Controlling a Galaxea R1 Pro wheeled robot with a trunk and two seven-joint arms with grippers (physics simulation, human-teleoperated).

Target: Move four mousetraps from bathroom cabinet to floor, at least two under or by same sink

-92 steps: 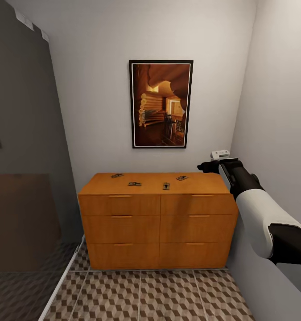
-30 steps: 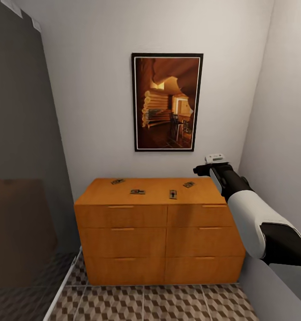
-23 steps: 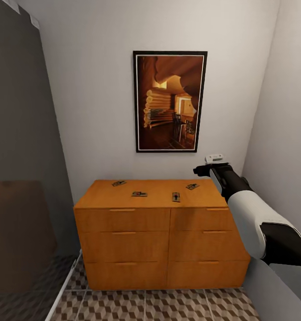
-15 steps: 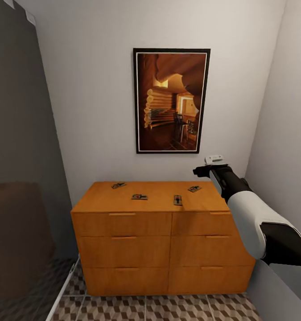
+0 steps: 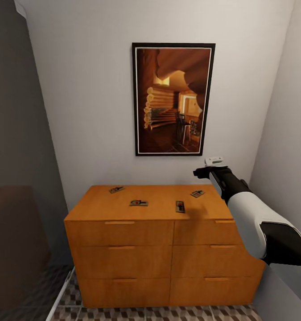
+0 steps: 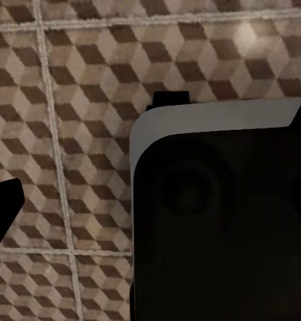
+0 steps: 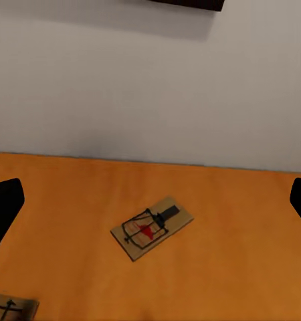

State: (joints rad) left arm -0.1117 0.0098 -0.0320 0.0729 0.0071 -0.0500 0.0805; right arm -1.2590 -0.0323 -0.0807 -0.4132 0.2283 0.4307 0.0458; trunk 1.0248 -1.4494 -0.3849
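All four mousetraps sit on top of the cabinet: one far left at the back, one mid-left, one near the middle, one at the right. The right gripper is still well short of that last trap, holding nothing. On the right wrist cam the fingers are spread wide at the edges, trap between them. Can't tell the left gripper's state; one dark fingertip shows over the floor, the rest is hidden by the robot's body. A picture hangs above.
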